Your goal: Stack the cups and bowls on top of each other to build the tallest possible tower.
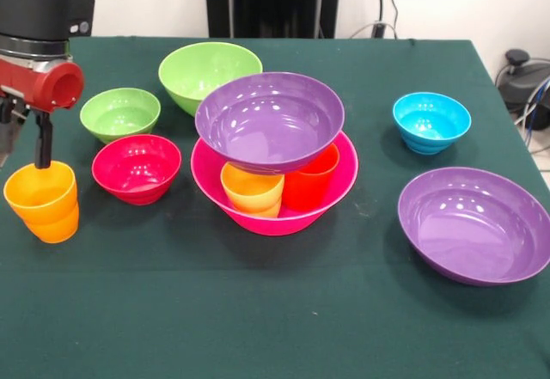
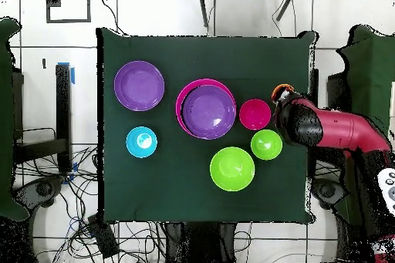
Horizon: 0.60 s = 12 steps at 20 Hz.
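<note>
Cups (image 1: 266, 186) under the purple bowl (image 1: 270, 121) show only from front.

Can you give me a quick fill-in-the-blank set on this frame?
1. The wide shallow purple plastic bowl in the stack rests on two cups standing inside the large ___ bowl.
2. The robot's gripper is right by an ___ plastic cup at the table's edge.
3. The small blue plastic bowl stands on the green ___.

Missing words: hot-pink; orange; tablecloth

No writing, label, brand, number or sign is showing legibly on the bowls, cups, arm or tabletop.
</note>
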Tool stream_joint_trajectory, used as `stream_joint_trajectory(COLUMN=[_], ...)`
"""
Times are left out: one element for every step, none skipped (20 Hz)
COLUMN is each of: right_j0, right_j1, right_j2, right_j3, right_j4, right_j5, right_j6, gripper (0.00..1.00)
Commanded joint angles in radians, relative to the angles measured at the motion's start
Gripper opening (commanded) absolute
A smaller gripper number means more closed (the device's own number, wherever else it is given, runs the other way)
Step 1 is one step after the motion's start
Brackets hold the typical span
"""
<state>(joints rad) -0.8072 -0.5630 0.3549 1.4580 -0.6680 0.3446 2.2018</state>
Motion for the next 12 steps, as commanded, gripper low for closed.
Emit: stream_joint_trajectory(right_j0=[0.037, 0.037, 0.034, 0.031, 0.034, 0.038, 0.034, 0.031, 0.03, 0.028, 0.027, 0.026], right_j1=[0.051, 0.05, 0.051, 0.052, 0.053, 0.053, 0.054, 0.056, 0.056, 0.057, 0.057, 0.058], right_j2=[0.007, 0.009, 0.012, 0.015, 0.013, 0.009, 0.012, 0.015, 0.015, 0.015, 0.016, 0.016], right_j3=[0.073, 0.079, 0.084, 0.09, 0.092, 0.093, 0.098, 0.104, 0.104, 0.106, 0.108, 0.11], right_j4=[-0.067, -0.066, -0.062, -0.059, -0.059, -0.061, -0.062, -0.062, -0.063, -0.065, -0.067, -0.069], right_j5=[-0.013, -0.014, -0.015, -0.02, -0.024, -0.031, -0.039, -0.046, -0.046, -0.053, -0.059, -0.065], right_j6=[-0.08, -0.078, -0.077, -0.074, -0.067, -0.06, -0.059, -0.058, -0.06, -0.059, -0.058, -0.056], gripper=[1.0, 1.0, 1.0, 1.0, 1.0, 1.0, 1.0, 1.0, 1.0, 1.0, 1.0, 1.0])
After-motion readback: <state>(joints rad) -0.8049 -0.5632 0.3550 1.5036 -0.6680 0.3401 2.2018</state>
